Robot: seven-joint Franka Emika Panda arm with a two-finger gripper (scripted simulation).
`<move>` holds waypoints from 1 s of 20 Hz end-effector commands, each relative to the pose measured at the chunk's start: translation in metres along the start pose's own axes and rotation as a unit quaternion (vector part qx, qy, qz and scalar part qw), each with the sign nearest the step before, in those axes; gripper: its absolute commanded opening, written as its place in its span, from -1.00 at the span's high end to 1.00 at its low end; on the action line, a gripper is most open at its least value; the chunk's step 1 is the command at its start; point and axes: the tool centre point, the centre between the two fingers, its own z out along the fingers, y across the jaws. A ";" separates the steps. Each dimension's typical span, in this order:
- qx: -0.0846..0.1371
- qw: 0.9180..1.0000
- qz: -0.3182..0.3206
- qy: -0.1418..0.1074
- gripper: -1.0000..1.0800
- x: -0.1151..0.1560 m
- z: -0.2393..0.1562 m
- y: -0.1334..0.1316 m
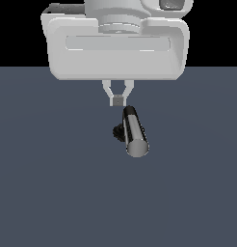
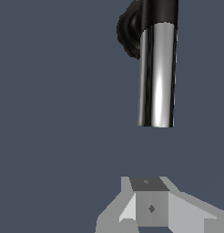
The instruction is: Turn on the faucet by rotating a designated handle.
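Shiny silver bar, that's the handle [image 1: 134, 132], and it sits out in front of the jaws, not between them, with open space between its flat round end and the fingertips in the wrist view. The gripper [image 1: 118, 101] has its jaws pressed together on nothing. The faucet's black base is joined to the bar's upper end, apart from the gripper.
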 end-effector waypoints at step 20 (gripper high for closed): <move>-0.003 1.000 -0.024 -0.001 1.00 0.039 0.121 0.001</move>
